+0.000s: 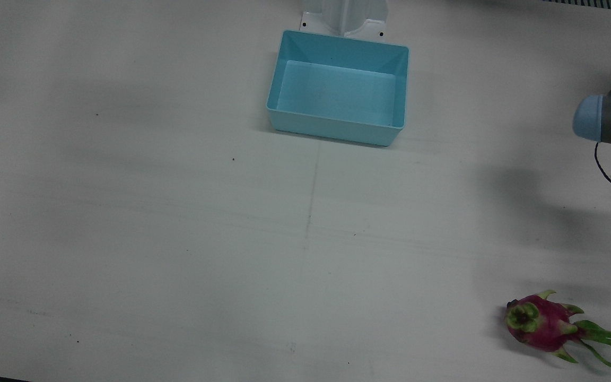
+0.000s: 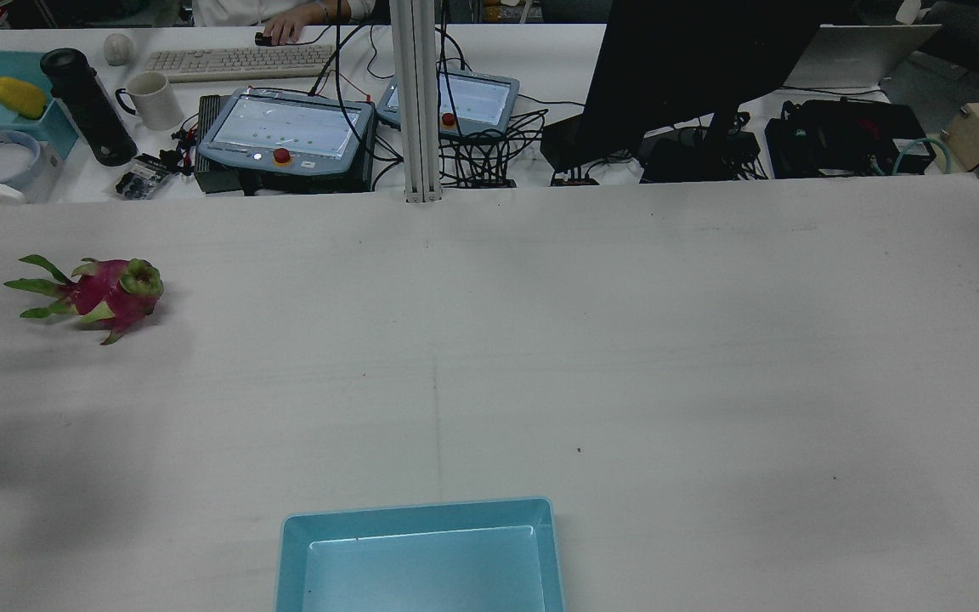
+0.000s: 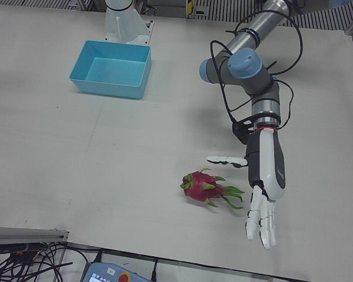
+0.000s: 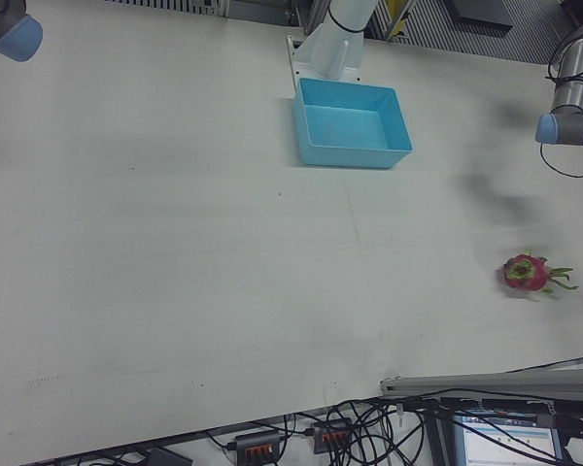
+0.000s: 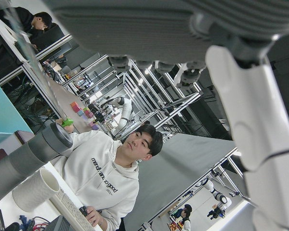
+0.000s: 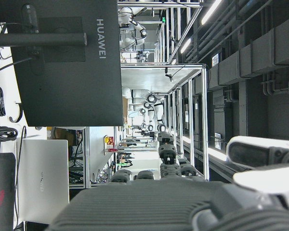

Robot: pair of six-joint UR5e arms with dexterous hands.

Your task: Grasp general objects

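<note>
The left hand (image 3: 263,194) hangs empty with fingers spread straight, ready to approach. The magenta, green-scaled dragon fruit (image 3: 201,188) lies on the white table (image 3: 106,153) just beside its palm; the empty light-blue plastic bin (image 3: 110,69) sits well beyond.

1. The left arm (image 3: 247,41) is silver-grey tubing with pale blue joint caps.
2. A black cable (image 3: 285,56) loops loosely along it.
3. The left robot hand (image 3: 265,188) has a dark grey back and white segmented fingers (image 3: 262,226).
</note>
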